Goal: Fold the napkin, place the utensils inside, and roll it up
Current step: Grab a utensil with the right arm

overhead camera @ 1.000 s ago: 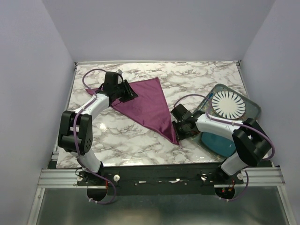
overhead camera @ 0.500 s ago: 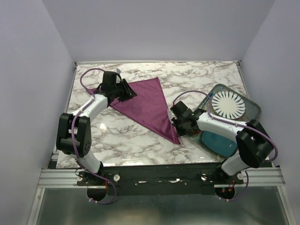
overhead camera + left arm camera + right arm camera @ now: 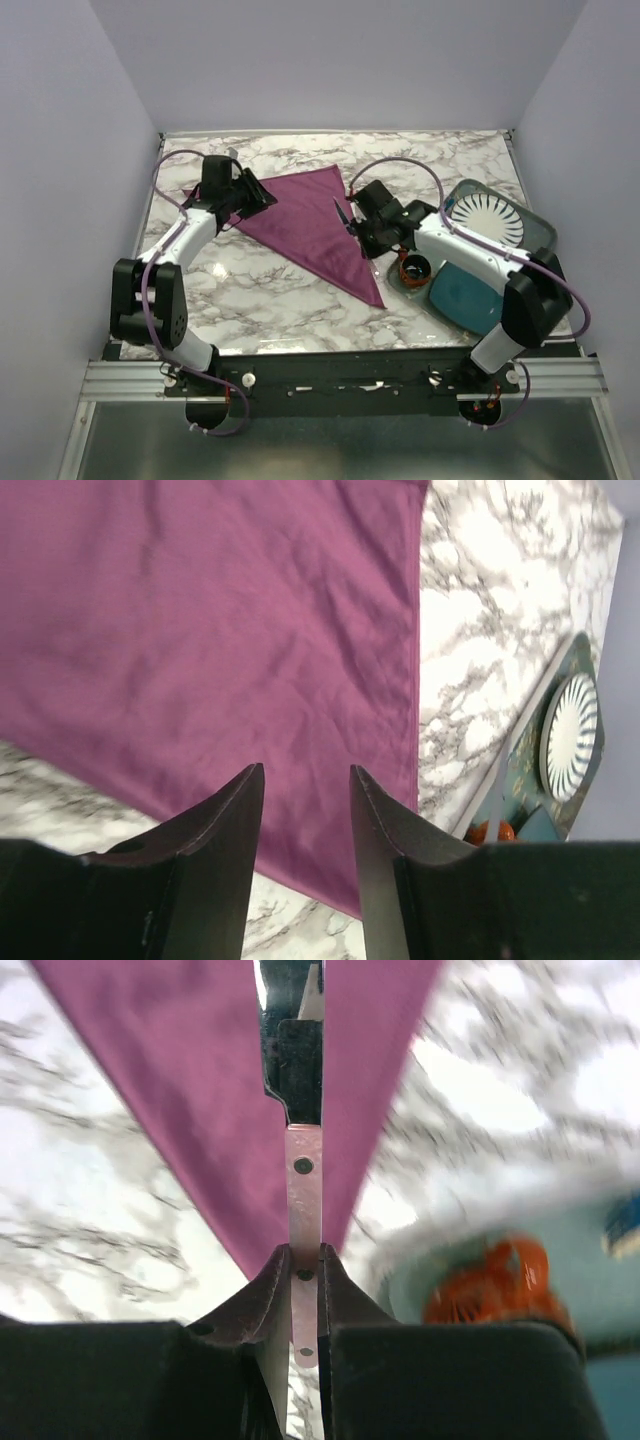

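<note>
On the left I am seeing the left arm reaching far forward from its base, elbow bent, wrist turned toward the middle of the bench (image 3: 260, 295). The left gripper (image 3: 260, 196) (image 3: 305, 776) is hanging open, its two dark fingers (image 3: 228, 825) standing apart with nothing between them. Directly beneath and ahead of those fingers the napkin (image 3: 312, 228) (image 3: 220, 630) is lying flat, folded into a triangle. Its left corner is sitting under this gripper and its long point is running back toward the arm bases.

Moving right, the right arm is stretching forward and inward, forearm angled to the left. The right gripper (image 3: 354, 217) (image 3: 303, 1256) is clamped tight on the knife (image 3: 343, 211) (image 3: 303, 1165), pinching the pale riveted handle between its fingers. The blade is sticking straight out ahead of the fingertips over the napkin's (image 3: 215, 1110) right edge. I cannot tell whether the blade is touching the cloth.

Just behind and to the right of this gripper the orange-rimmed cup (image 3: 413, 268) (image 3: 492, 1282) is standing on the teal tray, blurred in the wrist view. Farther out on the gripper's right the teal tray (image 3: 543, 238) is carrying a white plate (image 3: 487, 224) (image 3: 570, 735) with dark radial stripes. A teal-blue plate (image 3: 468, 302) is lying inside the tray's near part.

The bench top is showing white marble with grey veins, and plain pale lilac walls (image 3: 330, 60) are closing it in on three sides.
</note>
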